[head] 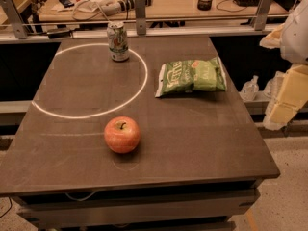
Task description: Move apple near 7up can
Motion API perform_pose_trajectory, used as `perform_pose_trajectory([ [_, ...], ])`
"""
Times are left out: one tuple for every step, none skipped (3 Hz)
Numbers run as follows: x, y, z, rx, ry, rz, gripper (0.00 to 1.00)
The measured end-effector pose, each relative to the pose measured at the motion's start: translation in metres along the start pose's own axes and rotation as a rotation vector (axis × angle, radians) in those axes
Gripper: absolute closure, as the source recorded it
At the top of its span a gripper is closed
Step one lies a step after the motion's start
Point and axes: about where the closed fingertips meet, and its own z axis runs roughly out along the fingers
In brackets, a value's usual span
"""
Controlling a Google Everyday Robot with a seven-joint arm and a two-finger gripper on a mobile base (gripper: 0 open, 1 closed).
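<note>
the gripper (287,99) is way over at the right edge of the camera view, off past the right side of the worktop (207,143). it's the pale yellowish blocky bit hanging under the robot's white body. honestly can't tell if it's spread or pressed together from here, it just reads as cream-coloured blocks. it isn't touching anything on the worktop and i can't see anything in it.

the apple (122,134) sits on the near half of the worktop, a bit left of centre, stem up, red-orange with yellowish patches. it's well apart from the gripper, to the left of it and nearer than it, with a big stretch of bare dark worktop between them.

the 7up can (118,41) stands upright near the far edge, pretty much straight behind the apple and well apart from it. there's a white circle (146,78) marked on the left half of the worktop. the can stands at the far side of that circle, while the apple is just outside its near side.

the green chip bag (191,76) lies flat right of the circle, between the can's side and the gripper's side. can't tell if the can's top is open.
</note>
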Motion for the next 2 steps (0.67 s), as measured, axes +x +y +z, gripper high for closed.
perform_pose_trajectory([
  [0.0000,0.0000,0.0000,0.000,0.000,0.000,0.00],
  [0.0000,0.0000,-0.0029,0.002,-0.033,0.017,0.00],
])
